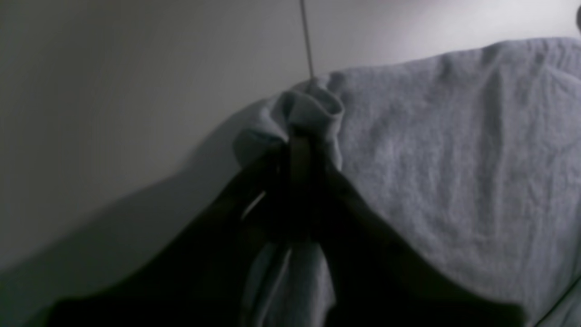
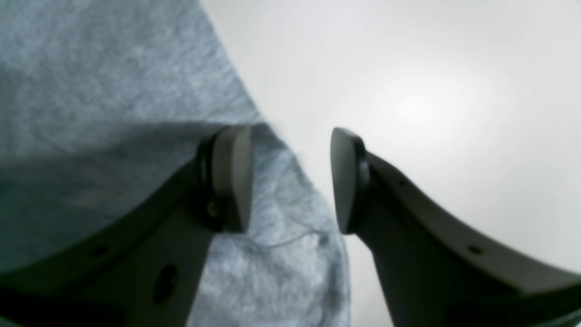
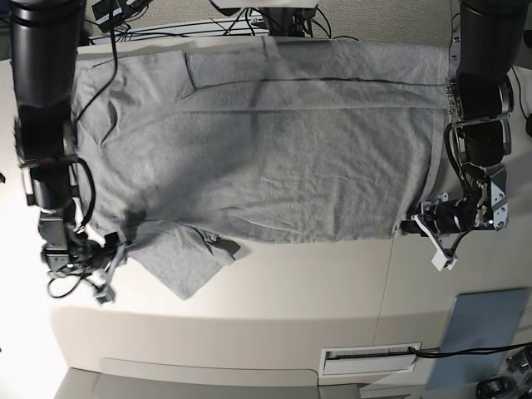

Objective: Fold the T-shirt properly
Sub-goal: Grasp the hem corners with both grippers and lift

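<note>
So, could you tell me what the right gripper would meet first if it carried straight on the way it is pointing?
Probably the T-shirt edge: the open right gripper straddles the hem, one finger over cloth, the other over the bare table. Beyond lies only tabletop, though depth is hard to judge.

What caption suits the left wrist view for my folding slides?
Left gripper shut on a bunched edge of the grey T-shirt on the pale table.
</note>
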Robot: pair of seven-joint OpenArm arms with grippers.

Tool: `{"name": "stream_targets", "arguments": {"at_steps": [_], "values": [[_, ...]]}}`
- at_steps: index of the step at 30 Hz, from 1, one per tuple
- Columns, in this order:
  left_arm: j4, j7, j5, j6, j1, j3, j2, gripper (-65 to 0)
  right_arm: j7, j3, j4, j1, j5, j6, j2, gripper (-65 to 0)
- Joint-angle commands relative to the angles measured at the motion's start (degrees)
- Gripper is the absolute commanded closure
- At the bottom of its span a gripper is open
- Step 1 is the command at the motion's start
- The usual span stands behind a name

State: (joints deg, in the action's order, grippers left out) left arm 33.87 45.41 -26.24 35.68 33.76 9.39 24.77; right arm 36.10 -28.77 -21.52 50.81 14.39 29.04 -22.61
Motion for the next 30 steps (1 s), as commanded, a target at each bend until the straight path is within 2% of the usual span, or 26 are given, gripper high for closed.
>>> {"name": "stream_targets", "arguments": {"at_steps": [1,5,11,13,16,17,21,23,26,30], "values": [[0.8,-0.3,-0.4,0.2,1.6,0.1,1.0,0.0,-2.4,-0.2,1.1,3.0,-1.2,-0.4,-0.1,-27.6],[0.8,-0.3,-0.4,0.2,1.6,0.1,1.0,0.0,-5.9,-0.3,5.4,2.9,-3.9,-0.5,1.4,-27.6],[0.8,-0.3,-0.4,0.2,1.6,0.1,1.0,0.0,-2.2,-0.3,5.6,0.1,-3.9,-0.5,1.5,-27.0],[0.8,-0.3,-0.4,0.2,1.6,0.1,1.0,0.0,-1.7,-0.3,5.6,-0.8,-4.0,0.0,1.5,-19.2],[0.8,-0.2,-0.4,0.2,1.6,0.1,1.0,0.0,-1.6,-0.3,5.6,-1.6,-5.1,0.7,1.5,-2.4],[0.8,-0.2,-0.4,0.2,1.6,0.1,1.0,0.0,-1.6,-0.3,5.6,-1.6,-5.9,0.8,1.5,0.0],[0.8,-0.4,-0.4,0.7,1.6,0.1,1.0,0.0,-3.2,-0.3,4.9,-1.6,-7.4,-3.1,1.3,0.0],[0.8,-0.9,-0.7,1.9,1.6,0.1,1.2,0.0,-3.7,-0.2,3.6,-1.6,-7.4,-3.3,0.9,0.0],[1.3,-1.2,-2.4,1.9,1.6,0.1,1.6,0.0,-3.2,0.8,0.2,-1.6,-6.2,-3.3,0.0,0.0],[3.3,2.0,-8.6,1.9,1.6,0.1,3.3,0.0,-1.1,2.8,-4.1,-1.7,-1.9,-3.3,-1.9,0.0]]}}
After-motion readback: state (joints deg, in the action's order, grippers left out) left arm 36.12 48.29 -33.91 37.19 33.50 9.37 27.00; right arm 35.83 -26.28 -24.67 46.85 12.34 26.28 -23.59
